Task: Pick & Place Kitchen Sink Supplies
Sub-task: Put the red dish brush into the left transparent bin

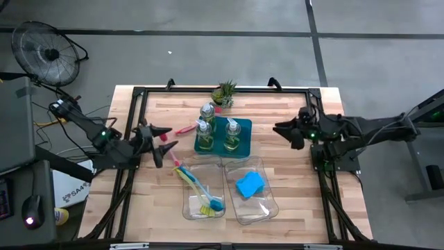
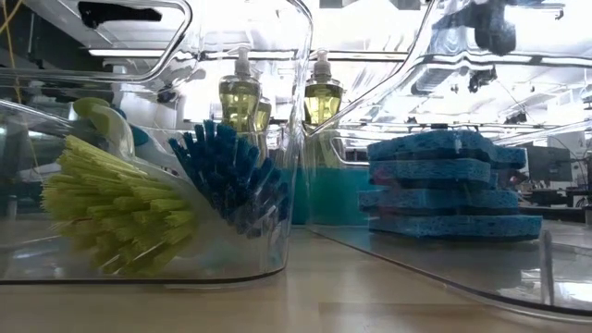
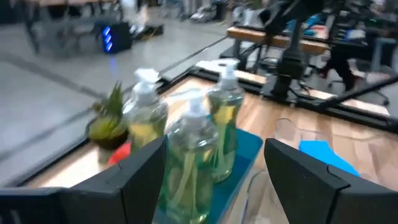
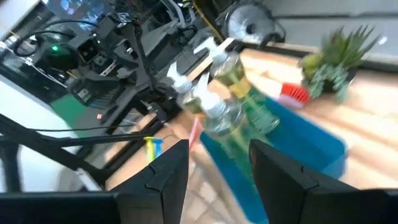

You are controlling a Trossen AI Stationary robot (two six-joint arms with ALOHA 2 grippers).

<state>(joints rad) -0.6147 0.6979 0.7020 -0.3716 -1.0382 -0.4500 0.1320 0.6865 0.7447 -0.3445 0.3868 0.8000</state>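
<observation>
High view — three clear pump bottles [image 1: 206,125] of yellow-green soap stand together on and at the edge of a teal tray [image 1: 244,139] near the table's far middle, just in front of a small potted plant [image 1: 224,92]. A red-pink brush [image 1: 185,129] lies on the wood beside the tray, toward the left arm. Two clear bins sit nearer the front: the left bin [image 1: 191,205] holds a yellow-green brush [image 1: 192,184] and a blue brush [image 1: 208,195]; the right bin [image 1: 267,205] holds blue sponges [image 1: 250,184]. The left gripper [image 1: 166,142] hangs at the table's left side, fingers apart and empty. The right gripper [image 1: 279,128] hangs at the right side, also apart and empty.

Low view — yellow-green bristles [image 2: 116,215] and blue bristles [image 2: 236,176] press against the bin wall; the sponges [image 2: 449,185] form a stack of several; two soap bottles [image 2: 239,97] show behind.

Left wrist view — dark fingers [image 3: 140,171] spread, nothing between; the three bottles [image 3: 189,155] ahead, white pumps on top, plant [image 3: 109,124] beyond.

Right wrist view — fingers [image 4: 168,171] parted, empty; bottles [image 4: 217,106] on the tray [image 4: 311,146], red-pink bristles [image 4: 292,93] near the plant [image 4: 333,59].
</observation>
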